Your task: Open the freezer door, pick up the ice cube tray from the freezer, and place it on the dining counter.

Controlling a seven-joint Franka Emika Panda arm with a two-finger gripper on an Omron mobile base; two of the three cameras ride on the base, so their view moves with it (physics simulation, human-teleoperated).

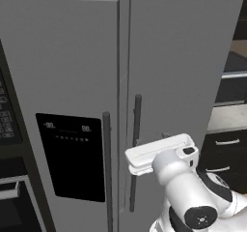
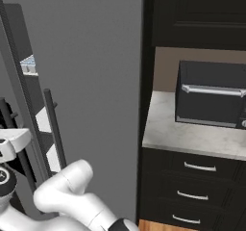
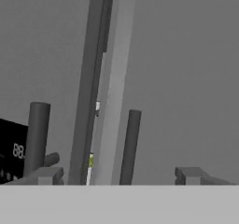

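— Two dark fingertips [image 3: 47, 175] rise closest to the lens; the white two-finger gripper [image 3: 119, 176] stands spread wide, pinching nothing.

— And the tall narrow grey freezer door with the black dispenser panel [image 1: 62, 100]?

— Ajar by a thin gap (shelf edges show through it). Its dark vertical bar handle [image 3: 36, 139] sits at nine o'clock of the gripper, the plain door's bar [image 3: 129, 146] near twelve.

— How will it handle?

— Probably stiff and rigid, heavy on its hinges. I'd grasp the bar mid-length. The small white ice cube tray [image 2: 29, 64] sits high on a shelf.
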